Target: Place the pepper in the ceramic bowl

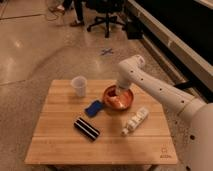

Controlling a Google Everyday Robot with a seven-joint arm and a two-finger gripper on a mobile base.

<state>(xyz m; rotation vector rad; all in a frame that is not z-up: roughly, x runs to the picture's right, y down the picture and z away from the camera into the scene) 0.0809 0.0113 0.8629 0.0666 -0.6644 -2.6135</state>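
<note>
A white robot arm is reaching in from the right of the frame, its gripper (114, 92) hovering over the ceramic bowl (118, 98) at the centre of a wooden table (60, 140). The gripper's tip is just above the bowl, toward its left half. The pepper is not showing anywhere on the tabletop; it is probably inside the bowl under the gripper, though that cannot be confirmed. The step in hand appears to be the drop-off itself. Next, the arm would need to let go if it has not, then lift straight up without nudging the bowl's rim. Around the bowl are sitting a translucent cup (78, 85) at upper left, a blue object (93, 107) touching its left edge, a black ribbed block (86, 128) at lower left, and a white bottle (136, 120) lying at lower right.
</note>
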